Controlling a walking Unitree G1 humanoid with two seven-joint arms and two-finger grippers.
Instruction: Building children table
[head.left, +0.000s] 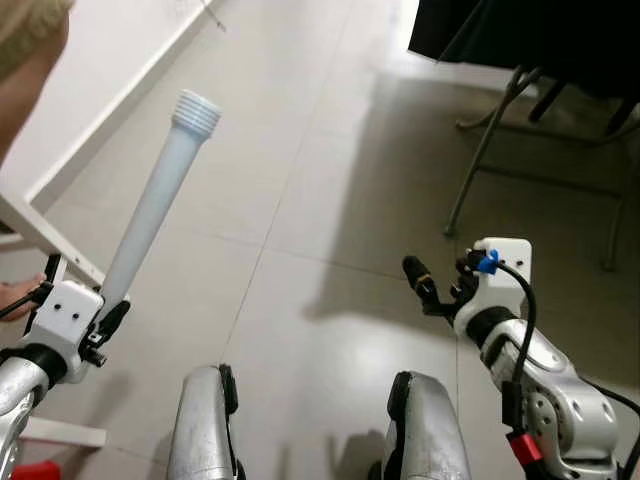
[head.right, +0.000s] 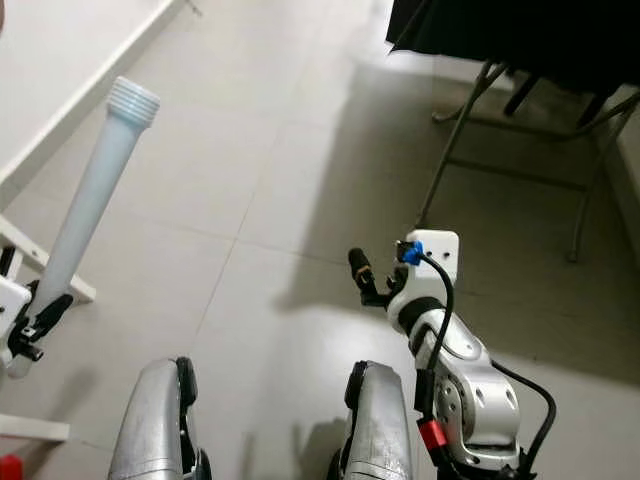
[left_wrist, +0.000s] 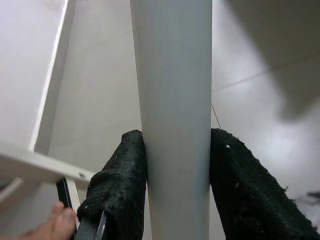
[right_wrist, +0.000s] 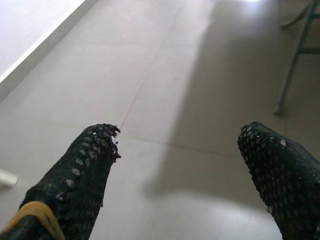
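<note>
A pale grey table leg (head.left: 150, 205) with a threaded end pointing up and away stands tilted at the left, and my left gripper (head.left: 100, 318) is shut on its lower part. In the left wrist view both black fingers (left_wrist: 120, 180) press against the leg (left_wrist: 175, 115). A white frame (head.left: 45, 235) shows at the far left, with a person's bare foot beside it. My right gripper (head.left: 425, 285) hangs over the bare floor at the right, open, with nothing between its fingers (right_wrist: 85, 170).
A folding table's metal legs (head.left: 480, 160) stand at the back right under a dark cloth. A white wall and baseboard (head.left: 120, 95) run along the left. A person's leg (head.left: 25, 60) shows at the top left. My own knees (head.left: 205, 420) are below.
</note>
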